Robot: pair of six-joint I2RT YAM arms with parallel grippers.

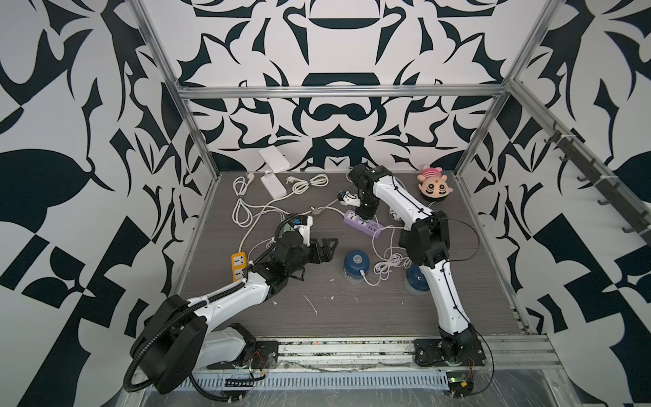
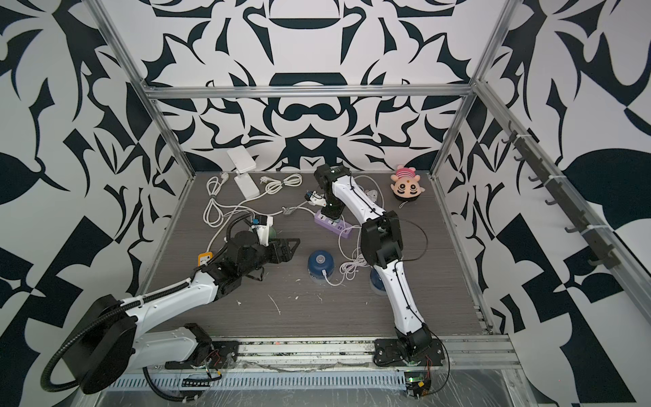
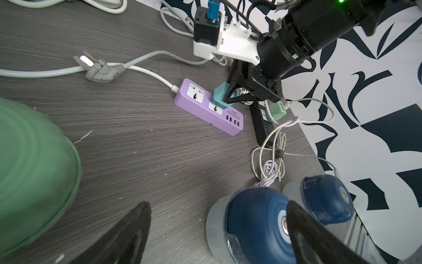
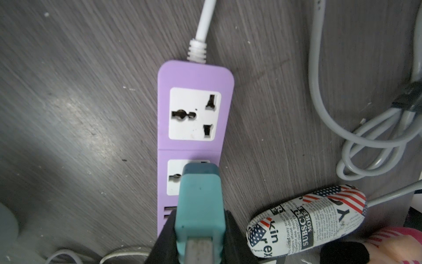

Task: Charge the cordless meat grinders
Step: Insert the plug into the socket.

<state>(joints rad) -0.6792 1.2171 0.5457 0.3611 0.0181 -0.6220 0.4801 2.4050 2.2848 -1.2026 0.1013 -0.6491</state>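
In both top views a navy grinder (image 1: pixel 355 266) (image 2: pixel 320 266) stands mid-table with a white cable in its side. A second navy grinder (image 1: pixel 415 280) is half hidden under my right arm. The mint green grinder (image 3: pixel 34 171) sits close beside my left wrist. My left gripper (image 1: pixel 329 250) (image 3: pixel 217 205) is open, well above the table, with the nearer navy grinder (image 3: pixel 255 217) just past one finger and nothing between the fingers. My right gripper (image 4: pixel 198 228) (image 1: pixel 364 213) is shut on a teal charging adapter (image 4: pixel 198 205), which stands at the second socket of the purple power strip (image 4: pixel 194 75) (image 3: pixel 205 109).
A black power strip (image 3: pixel 265 128) holds a mint adapter (image 3: pixel 277 112) with a white cable. An orange power strip (image 1: pixel 239 266) lies at the left edge. Loose white cables (image 1: pixel 243 201), a newspaper-print case (image 4: pixel 306 219) and a pink plush toy (image 1: pixel 432 186) crowd the back.
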